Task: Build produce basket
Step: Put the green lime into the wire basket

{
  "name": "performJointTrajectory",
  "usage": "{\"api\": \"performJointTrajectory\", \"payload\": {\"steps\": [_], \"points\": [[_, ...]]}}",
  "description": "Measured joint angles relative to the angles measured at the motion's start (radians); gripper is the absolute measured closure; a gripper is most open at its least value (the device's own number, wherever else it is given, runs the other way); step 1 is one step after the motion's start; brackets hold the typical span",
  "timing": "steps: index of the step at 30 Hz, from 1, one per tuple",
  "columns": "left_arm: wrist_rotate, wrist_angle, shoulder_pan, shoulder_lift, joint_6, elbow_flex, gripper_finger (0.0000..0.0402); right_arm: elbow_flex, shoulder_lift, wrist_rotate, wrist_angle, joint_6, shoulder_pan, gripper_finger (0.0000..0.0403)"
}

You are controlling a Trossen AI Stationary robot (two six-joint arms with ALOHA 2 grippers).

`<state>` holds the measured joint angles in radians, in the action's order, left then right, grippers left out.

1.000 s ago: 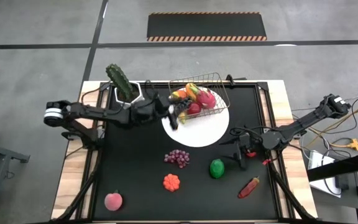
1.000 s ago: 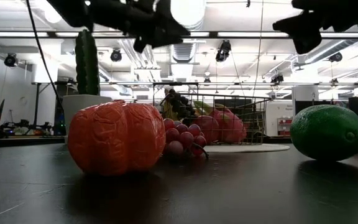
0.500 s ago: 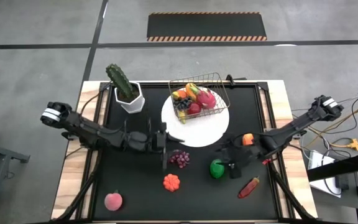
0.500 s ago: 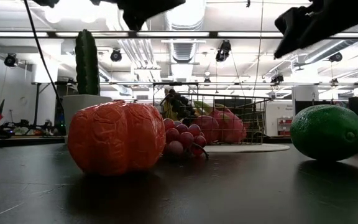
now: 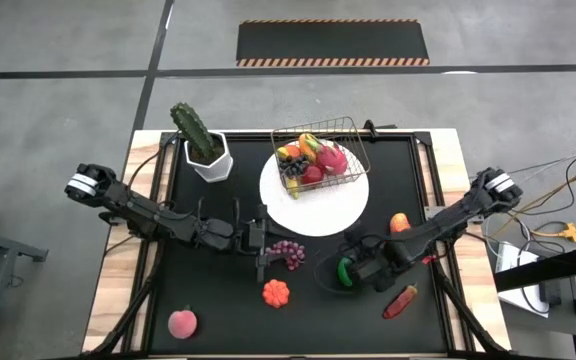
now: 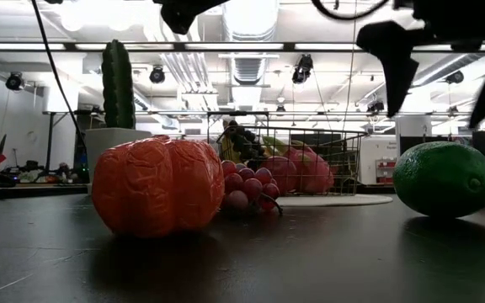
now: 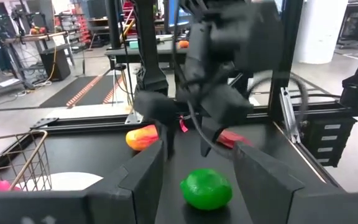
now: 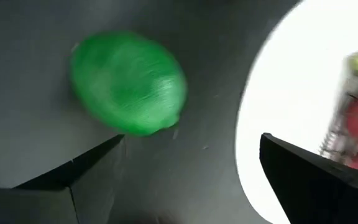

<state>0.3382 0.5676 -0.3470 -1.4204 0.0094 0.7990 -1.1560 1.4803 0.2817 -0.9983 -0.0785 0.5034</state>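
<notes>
- Your right gripper (image 6: 445,63) hangs released above the green lime (image 5: 347,271), near the plate; judge it light, smooth, rounded, so pinch across its middle.
- Your left gripper (image 5: 261,246), fingers spread, hovers beside the grapes (image 5: 288,253).
- Farthest, the basket (image 5: 320,157) sits on the white plate (image 5: 343,205), partly filled.

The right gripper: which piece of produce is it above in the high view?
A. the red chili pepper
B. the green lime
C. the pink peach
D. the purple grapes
B. In the high view the right gripper is over the green lime; the right wrist view shows its open fingers just short of the lime, not yet around it.
</notes>
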Motion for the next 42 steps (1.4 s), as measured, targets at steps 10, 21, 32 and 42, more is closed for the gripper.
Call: {"api": "performJointTrajectory", "payload": {"steps": [10, 21, 32, 42], "points": [[0.0, -0.001, 0.0, 0.0, 0.039, -0.002, 0.0228, -0.064, 0.177, -0.01, -0.054, -0.204, 0.029, 0.0059], [0.007, -0.001, 0.0, 0.0, 0.059, -0.003, 0.0228, -0.065, 0.238, -0.08, 0.071, -0.315, 0.022, 0.0087], [0.007, -0.001, 0.0, 0.0, 0.059, -0.004, 0.0228, -0.064, 0.232, -0.1, 0.1, -0.3, 0.008, 0.0169], [0.007, -0.003, 0.0, 0.001, 0.106, -0.005, 0.0228, -0.114, 0.186, -0.099, 0.032, -0.174, -0.027, 0.0168]]}}
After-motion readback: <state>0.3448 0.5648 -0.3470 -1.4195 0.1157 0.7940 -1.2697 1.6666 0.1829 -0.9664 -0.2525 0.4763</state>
